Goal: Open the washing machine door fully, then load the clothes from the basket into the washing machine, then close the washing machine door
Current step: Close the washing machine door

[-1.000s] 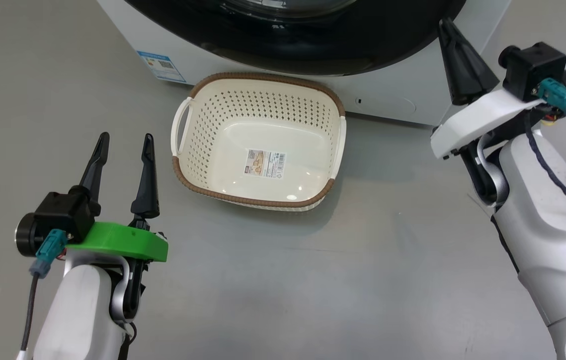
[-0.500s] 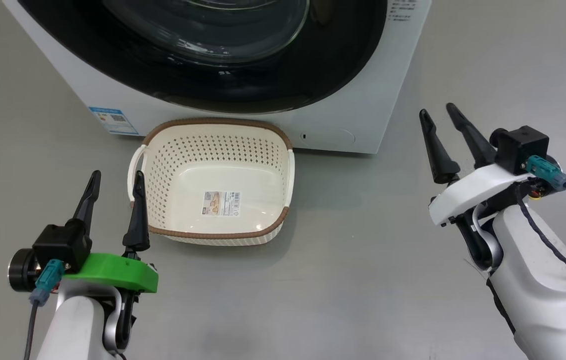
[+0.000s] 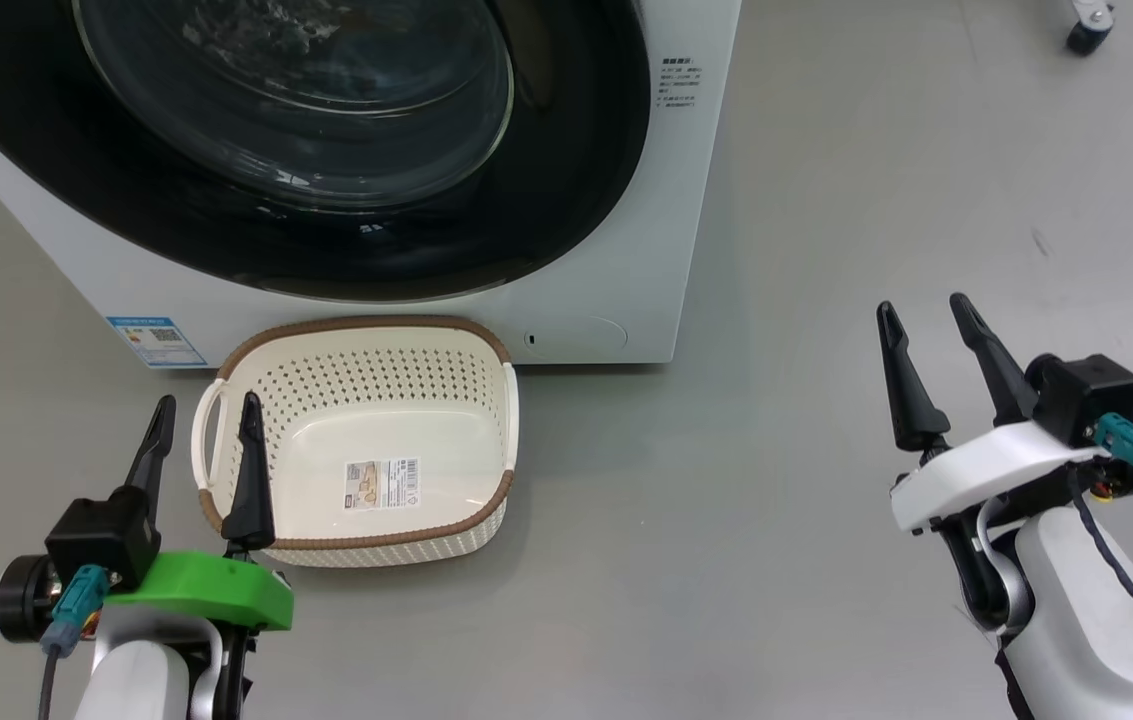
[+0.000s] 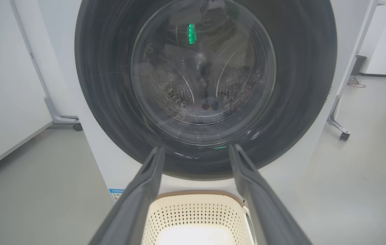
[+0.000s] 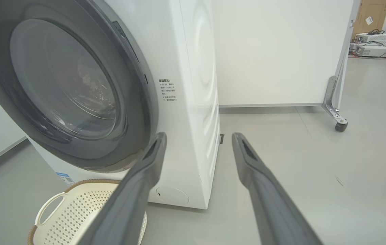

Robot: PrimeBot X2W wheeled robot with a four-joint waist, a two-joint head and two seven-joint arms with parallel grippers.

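Observation:
The washing machine (image 3: 696, 200) stands ahead of me with its door (image 3: 576, 180) shut, the black ring flat against the white front. The glass bowl (image 4: 203, 68) shows the steel drum behind it. On the floor before it sits the basket (image 3: 366, 325), holding just a label; the clothes are hidden from view. My left gripper (image 3: 208, 400) hovers open at the basket's left rim, and its wrist view looks between the fingers (image 4: 145, 190) at the door (image 4: 111, 85) and basket (image 4: 196, 211). My right gripper (image 3: 920, 302) is open over bare floor right of the machine, empty (image 5: 199, 134).
A blue sticker (image 3: 154, 342) marks the machine's lower left front. A white partition on a wheeled foot (image 5: 339, 124) stands behind and right of the machine. Another caster (image 3: 1086, 35) shows at the left. Grey floor stretches to the right.
The head camera has tilted up, showing more of the door. My right gripper went from shut to open and drew back from the machine's right front edge to the floor on the right.

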